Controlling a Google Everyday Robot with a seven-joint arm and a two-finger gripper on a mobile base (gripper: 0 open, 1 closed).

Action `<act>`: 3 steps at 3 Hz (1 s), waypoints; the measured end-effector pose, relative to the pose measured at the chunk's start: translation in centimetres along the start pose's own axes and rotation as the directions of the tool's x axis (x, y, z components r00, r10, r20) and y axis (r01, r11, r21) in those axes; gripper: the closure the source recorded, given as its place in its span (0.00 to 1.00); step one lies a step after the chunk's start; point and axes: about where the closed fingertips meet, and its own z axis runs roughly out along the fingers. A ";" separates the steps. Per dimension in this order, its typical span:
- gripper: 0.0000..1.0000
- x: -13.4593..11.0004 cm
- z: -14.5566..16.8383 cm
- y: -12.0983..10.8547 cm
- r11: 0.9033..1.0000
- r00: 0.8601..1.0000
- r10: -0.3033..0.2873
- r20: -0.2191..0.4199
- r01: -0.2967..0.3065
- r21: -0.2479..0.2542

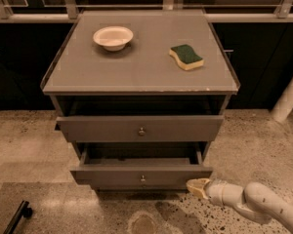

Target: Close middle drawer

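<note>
The middle drawer (141, 175) is a long, low grey-brown front with a small round knob (143, 178). It stands a little way out from the cabinet, with a narrow strip of its inside showing. My gripper (198, 188) is low at the right, its cream tip against the right end of that drawer front. The white arm (256, 203) reaches in from the bottom right corner. The drawer above (140, 128) has a taller front with a knob and also stands slightly out.
On the cabinet top (141, 67) sit a white bowl (113, 37) at the back left and a green and yellow sponge (186, 56) at the right. A white post (288, 101) stands at the far right. A dark bar (17, 217) lies on the floor at the bottom left.
</note>
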 end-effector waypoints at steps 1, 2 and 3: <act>1.00 -2.7 2.4 -1.9 0.999 1.000 -0.019 0.024 0.018 0.037; 1.00 -4.5 4.1 -3.4 0.998 0.999 -0.032 0.030 0.030 0.063; 1.00 -5.1 5.0 -4.4 0.996 0.999 -0.033 0.024 0.031 0.089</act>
